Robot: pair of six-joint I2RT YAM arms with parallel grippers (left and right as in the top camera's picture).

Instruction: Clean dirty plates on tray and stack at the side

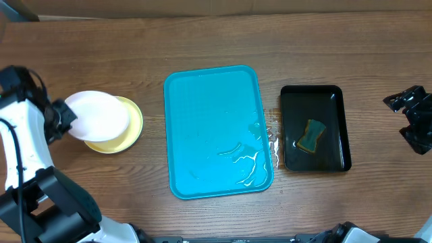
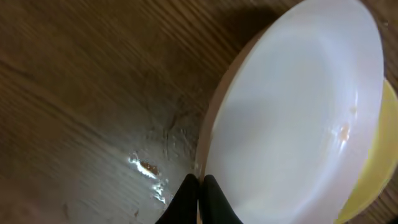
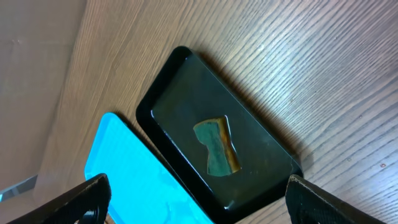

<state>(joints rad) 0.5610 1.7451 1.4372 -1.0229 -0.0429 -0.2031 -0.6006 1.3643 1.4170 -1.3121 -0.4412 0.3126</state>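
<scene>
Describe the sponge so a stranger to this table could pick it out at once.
Find the big turquoise tray in the middle of the table; just to its right lies a smaller black tray. The sponge lies inside it, alone. It is a small green block with a yellowish edge and pinched sides, nothing like the round plates at far left.

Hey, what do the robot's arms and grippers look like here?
The left arm has white links and black joints, with a thin black cable looping along it. The left gripper has slim, tapering black fingers. The right gripper is black too, with broad matte fingers. No markings show.
</scene>
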